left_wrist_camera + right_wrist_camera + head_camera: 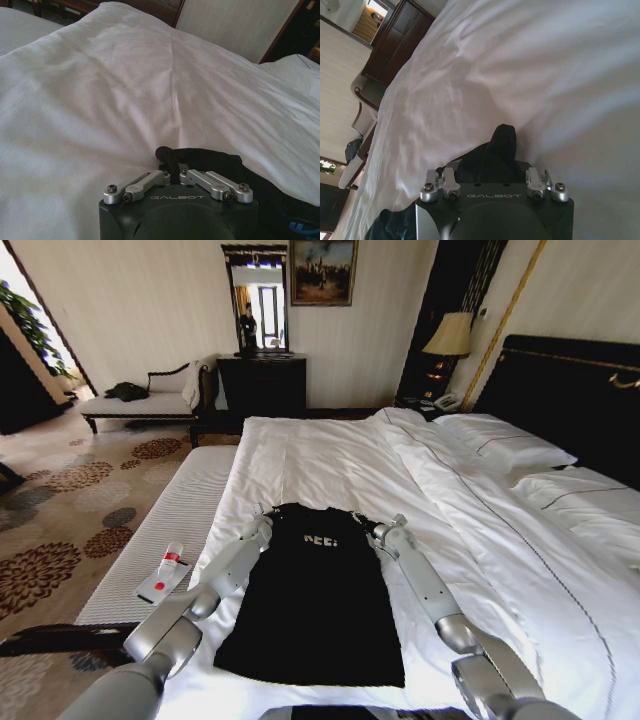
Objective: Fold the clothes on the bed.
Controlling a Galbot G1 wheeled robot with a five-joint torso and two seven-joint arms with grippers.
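**Both grippers at the top's shoulders**

The black top lies flat on the bed. The left gripper pinches a shoulder strap and the right gripper is closing on the other. Next likely calls for lifting evenly together.

Bed with a black top laid out on it

The white duvet covers the mattress, folded back in a long ridge toward the white pillows by the dark headboard. The black top lies flat near the foot, its white lettering toward the far side of the bed. A pale bench alongside carries a small white-and-red object.
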